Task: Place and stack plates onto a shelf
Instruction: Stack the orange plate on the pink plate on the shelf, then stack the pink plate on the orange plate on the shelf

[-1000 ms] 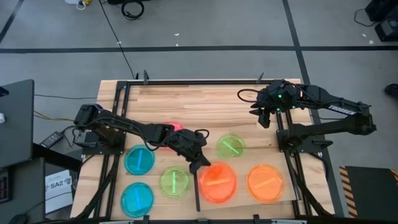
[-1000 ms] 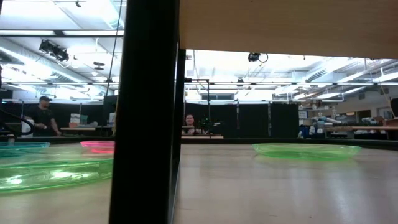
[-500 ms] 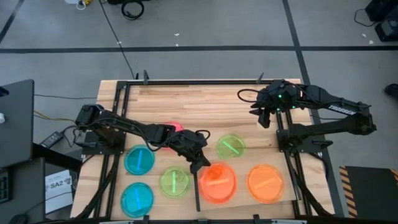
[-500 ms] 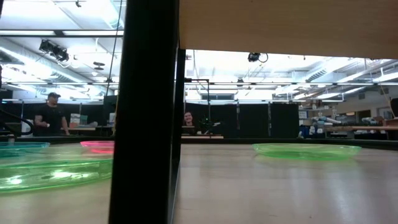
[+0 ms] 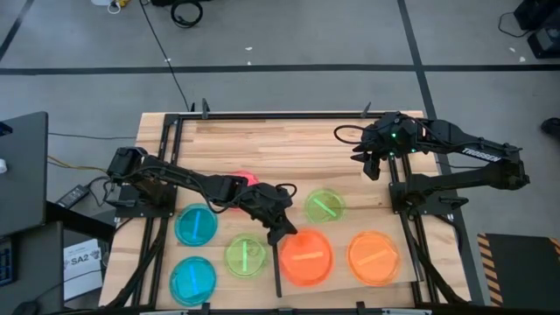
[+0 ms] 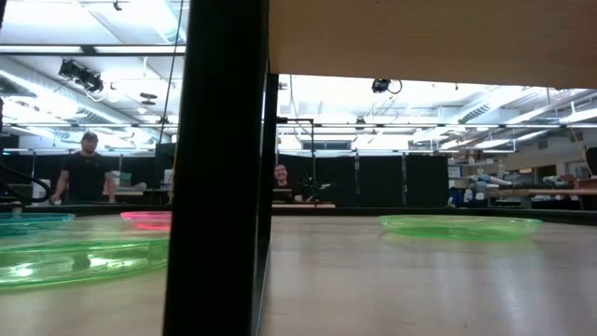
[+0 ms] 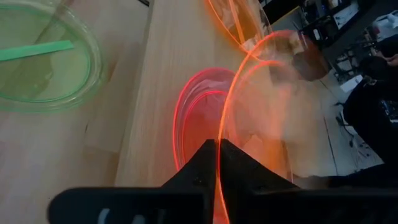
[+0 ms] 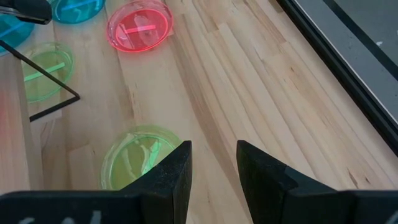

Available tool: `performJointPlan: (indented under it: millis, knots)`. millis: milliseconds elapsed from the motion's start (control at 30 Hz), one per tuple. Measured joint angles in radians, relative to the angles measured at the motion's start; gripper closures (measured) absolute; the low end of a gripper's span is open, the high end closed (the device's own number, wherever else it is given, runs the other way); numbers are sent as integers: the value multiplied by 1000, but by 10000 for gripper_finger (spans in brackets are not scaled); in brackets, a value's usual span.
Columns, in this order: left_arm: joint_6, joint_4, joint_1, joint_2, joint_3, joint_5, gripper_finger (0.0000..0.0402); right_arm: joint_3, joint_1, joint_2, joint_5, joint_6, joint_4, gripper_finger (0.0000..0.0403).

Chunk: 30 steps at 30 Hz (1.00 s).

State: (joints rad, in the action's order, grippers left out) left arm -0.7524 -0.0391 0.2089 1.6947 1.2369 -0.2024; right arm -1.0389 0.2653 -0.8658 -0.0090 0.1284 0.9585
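My left gripper is shut on an orange plate over the left half of the shelf, a pale board with a black strip on its left edge. In the left wrist view a reddish plate lies flat on the board under the held one. A second orange plate lies on the shelf's right half. Green plates and blue plates lie flat on the table. A pink plate shows partly behind the left arm. My right gripper hangs open over the far right. My left gripper pinches the orange plate between its two fingers by the rim on the side toward the shelf's far left corner. The fingers come slanting down from the table's far left. The plate stands tilted over the reddish plate; whether its far edge rests there, I cannot tell.
In the low view a black post and the board's underside fill much of the picture. A black frame runs along the table's far edge and sides. Bare planks span the far half. People stand in the room beyond.
The glare streak on the held orange plate looks the same as before, and my left gripper stays about where it was. In the room beyond, a person has walked toward the right.
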Motion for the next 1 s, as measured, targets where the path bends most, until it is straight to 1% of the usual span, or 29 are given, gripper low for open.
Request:
performJointPlan:
  millis: [200, 733, 867, 1000]
  knots:
    - [-3, 0, 0, 0, 0, 0, 336, 0, 0, 0, 0, 0, 0, 270]
    - [3, 0, 0, 0, 0, 0, 273, 0, 0, 0, 0, 0, 0, 270]
    - [5, 0, 0, 0, 0, 15, 261, 0, 0, 0, 0, 0, 0, 270]
    - [32, 0, -4, 0, 0, 19, 260, 0, 0, 0, 0, 0, 0, 270]
